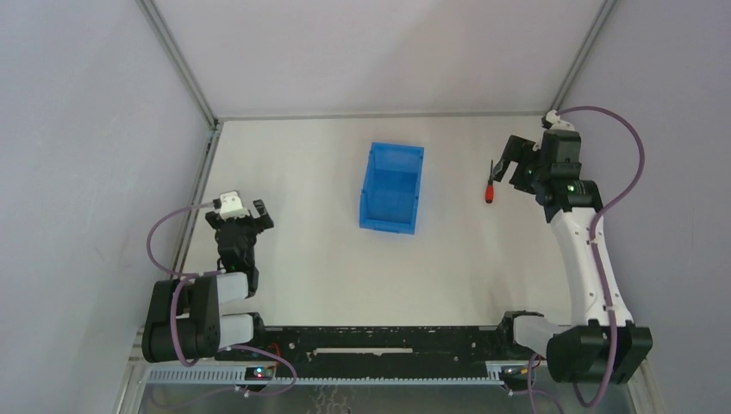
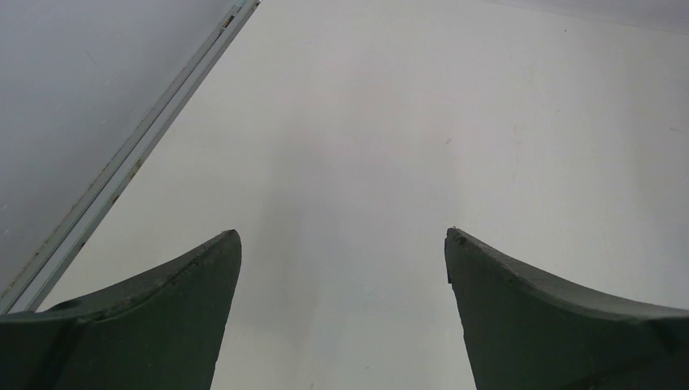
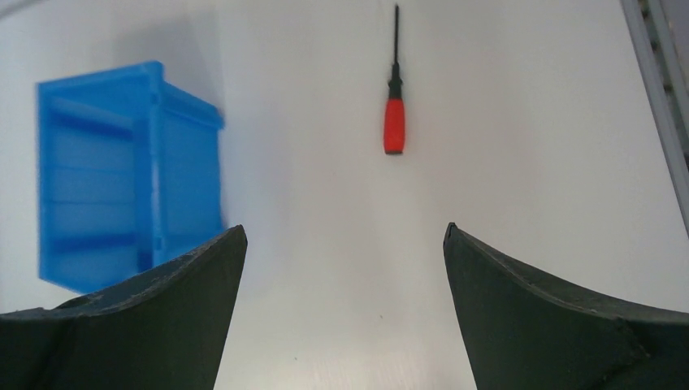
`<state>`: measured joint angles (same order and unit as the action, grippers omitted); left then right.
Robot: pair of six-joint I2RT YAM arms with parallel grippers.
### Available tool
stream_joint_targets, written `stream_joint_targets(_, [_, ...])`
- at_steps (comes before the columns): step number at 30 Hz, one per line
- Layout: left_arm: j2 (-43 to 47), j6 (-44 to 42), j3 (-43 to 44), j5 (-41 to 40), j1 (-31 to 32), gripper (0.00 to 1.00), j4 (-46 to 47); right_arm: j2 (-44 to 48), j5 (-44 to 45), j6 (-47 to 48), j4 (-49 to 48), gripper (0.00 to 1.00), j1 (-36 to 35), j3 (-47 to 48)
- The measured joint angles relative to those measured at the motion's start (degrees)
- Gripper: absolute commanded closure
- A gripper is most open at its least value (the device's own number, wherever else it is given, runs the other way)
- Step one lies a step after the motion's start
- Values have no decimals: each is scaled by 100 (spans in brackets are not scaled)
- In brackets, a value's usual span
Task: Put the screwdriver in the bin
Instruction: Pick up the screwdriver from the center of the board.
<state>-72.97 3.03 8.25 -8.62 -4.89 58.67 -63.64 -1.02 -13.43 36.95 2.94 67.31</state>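
The screwdriver (image 1: 490, 191), with a red handle and a thin black shaft, lies flat on the white table to the right of the blue bin (image 1: 392, 190). The bin stands upright in the middle of the table and holds nothing that I can see. My right gripper (image 1: 508, 164) is open and empty, just right of the screwdriver and above the table. In the right wrist view the screwdriver (image 3: 394, 122) lies ahead of the open right gripper (image 3: 344, 236), with the bin (image 3: 122, 171) to the left. My left gripper (image 1: 244, 220) is open and empty at the near left; its wrist view (image 2: 343, 236) shows only bare table.
Grey enclosure walls stand on the left, back and right. A metal frame rail (image 2: 122, 162) runs along the table's left edge, and another rail (image 3: 658, 81) runs along the right edge. The arm bases sit on a black bar (image 1: 388, 336) at the near edge.
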Motion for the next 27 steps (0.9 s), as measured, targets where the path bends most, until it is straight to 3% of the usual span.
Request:
stream_joint_targets(11, [0,0,2,0,0,0,0,-1484,402,0,352,1,-162,476])
stream_joint_targets(27, [0,0,2,0,0,0,0,-4124,597,28,457,9,-203,1639])
